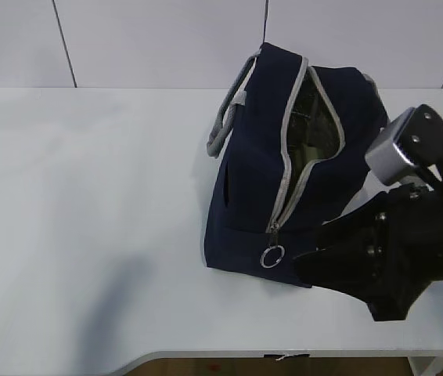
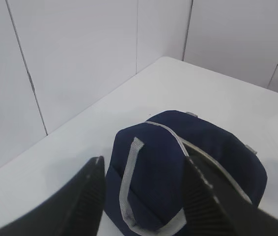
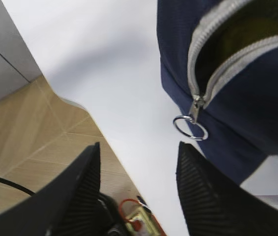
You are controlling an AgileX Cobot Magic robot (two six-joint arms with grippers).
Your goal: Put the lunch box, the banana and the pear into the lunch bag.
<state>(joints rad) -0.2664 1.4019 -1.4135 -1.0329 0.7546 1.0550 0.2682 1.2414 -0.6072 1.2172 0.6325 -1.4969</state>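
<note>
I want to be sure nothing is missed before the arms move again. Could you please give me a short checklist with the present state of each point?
1. Navy-blue fabric lunch bag stands on the white table: ok.
2. Grey zipper is open, opening visible: ok.
3. Metal ring pull hangs free at the zipper's end, no hand holds it: ok.
4. Right hand open and empty, near the ring pull: ok.
5. Left hand open and empty, above the bag: ok.
6. Lunch box, banana and pear inside the bag: cannot tell; the interior is dark, and none lies on the visible table.
</note>
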